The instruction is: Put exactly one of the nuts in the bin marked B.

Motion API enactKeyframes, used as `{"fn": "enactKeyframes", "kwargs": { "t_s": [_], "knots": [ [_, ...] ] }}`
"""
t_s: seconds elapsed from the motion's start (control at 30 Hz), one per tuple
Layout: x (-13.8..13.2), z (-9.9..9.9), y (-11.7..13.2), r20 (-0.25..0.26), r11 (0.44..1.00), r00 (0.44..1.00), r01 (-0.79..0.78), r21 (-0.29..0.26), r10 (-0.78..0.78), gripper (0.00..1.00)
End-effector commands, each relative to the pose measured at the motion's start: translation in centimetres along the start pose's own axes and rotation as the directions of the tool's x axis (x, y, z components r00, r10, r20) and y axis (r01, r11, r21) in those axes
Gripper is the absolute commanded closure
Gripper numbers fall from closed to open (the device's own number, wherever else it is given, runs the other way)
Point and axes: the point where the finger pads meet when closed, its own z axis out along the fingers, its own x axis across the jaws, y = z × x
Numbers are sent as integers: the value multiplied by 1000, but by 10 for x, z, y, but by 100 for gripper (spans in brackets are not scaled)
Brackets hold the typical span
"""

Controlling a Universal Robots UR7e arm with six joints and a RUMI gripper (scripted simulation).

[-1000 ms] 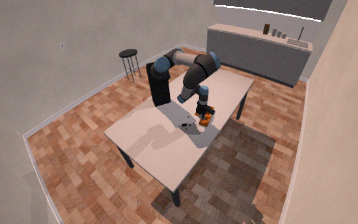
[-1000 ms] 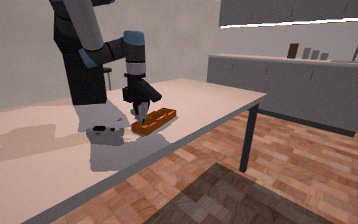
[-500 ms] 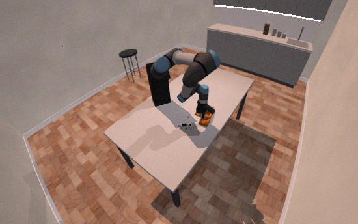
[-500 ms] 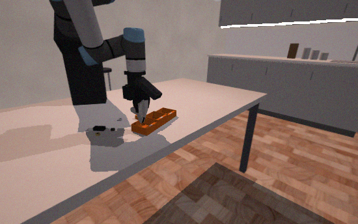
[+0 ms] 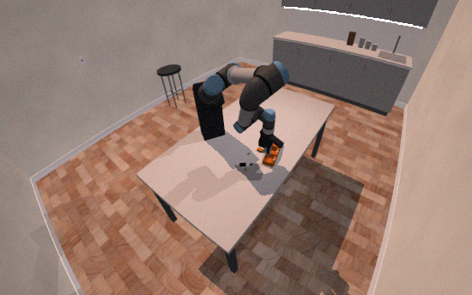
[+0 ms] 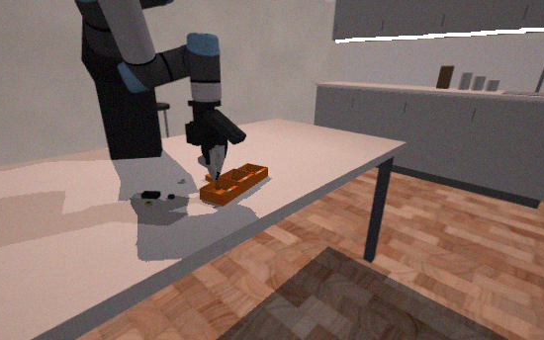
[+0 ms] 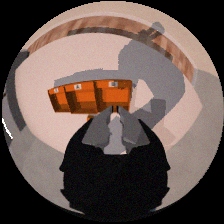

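Hand (image 6: 215,170) nearly closed over orange bins (image 6: 234,183); whether it pinches a nut, cannot tell. Small parts (image 6: 151,195) lie on bench (image 6: 317,148). Nut likely light, rigid, slippery: grip across flats.

The small dark parts (image 6: 152,194) lying on the pale table are too small to tell apart; the white labels (image 7: 114,84) on the orange compartment bin are unreadable; the grey gripper fingertips hide whether anything sits between them.
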Motion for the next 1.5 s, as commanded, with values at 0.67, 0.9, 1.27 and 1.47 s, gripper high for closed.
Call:
{"fn": "enactKeyframes", "kwargs": {
  "t_s": [0.67, 0.9, 1.27, 1.47],
  "knots": [
    [-41, -23, 0, 0, 1000, 1000, 0, 1, 0, 96],
    [-76, -23, 2, 0, 1000, 1000, 0, 1, 0, 96],
    [-85, -23, 2, 0, 1000, 1000, 0, 1, 0, 96],
    [-83, -6, 3, -1, 1000, 1000, -2, 0, 2, 96]
  ]
}}
